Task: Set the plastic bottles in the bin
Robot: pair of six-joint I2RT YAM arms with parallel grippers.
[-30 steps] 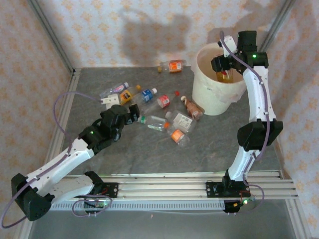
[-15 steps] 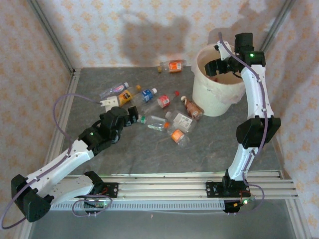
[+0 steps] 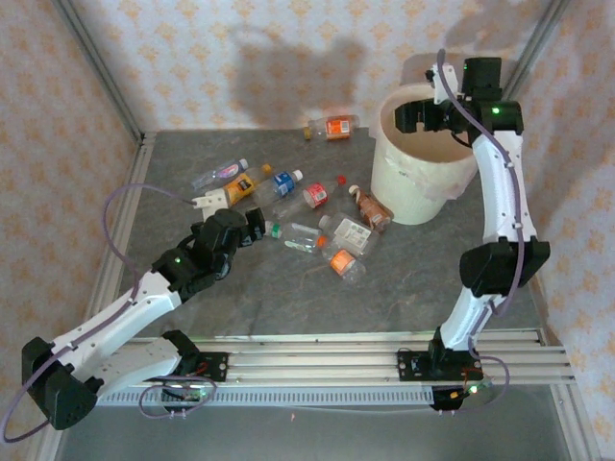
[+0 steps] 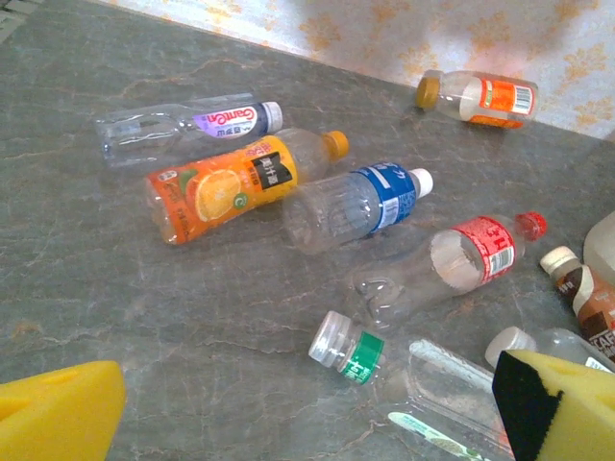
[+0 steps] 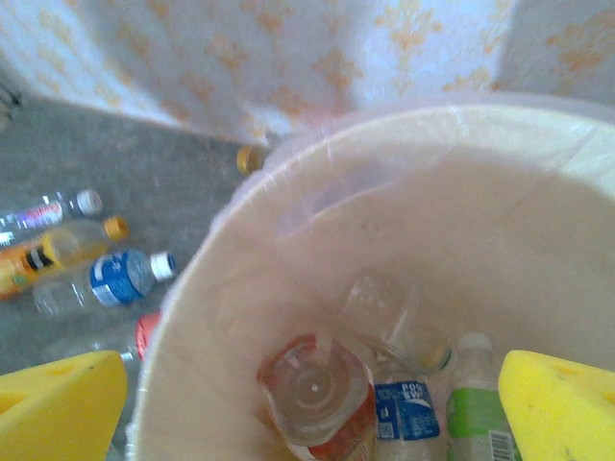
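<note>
Several plastic bottles lie scattered on the grey table left of the bin point(image 3: 420, 205): an orange-labelled one point(image 3: 336, 127) at the back wall, an orange juice one point(image 4: 223, 188), a blue-labelled one point(image 4: 357, 204), a red-labelled one point(image 4: 471, 259) and a green-labelled one point(image 4: 359, 351). My left gripper point(image 3: 258, 227) is open and well above the table, and the green-labelled bottle lies just ahead between its yellow pads point(image 4: 58, 415). My right gripper point(image 3: 424, 116) hangs open over the bin's mouth, holding nothing. Inside the bin point(image 5: 240, 197) lie a red-labelled bottle point(image 5: 322, 399), a blue-labelled one point(image 5: 405, 411), a green-labelled one point(image 5: 478, 408) and a clear one point(image 5: 389, 317).
Patterned walls close the table at the back and both sides, with metal posts point(image 3: 101, 72) in the corners. An aluminium rail point(image 3: 317, 360) runs along the near edge. Bare grey surface point(image 3: 288, 298) stretches between the bottles and the rail.
My right gripper opened over the bin and the orange-tinted bottle it held dropped inside. The right wrist then rose a little. My left arm crept slightly toward the bottles.
</note>
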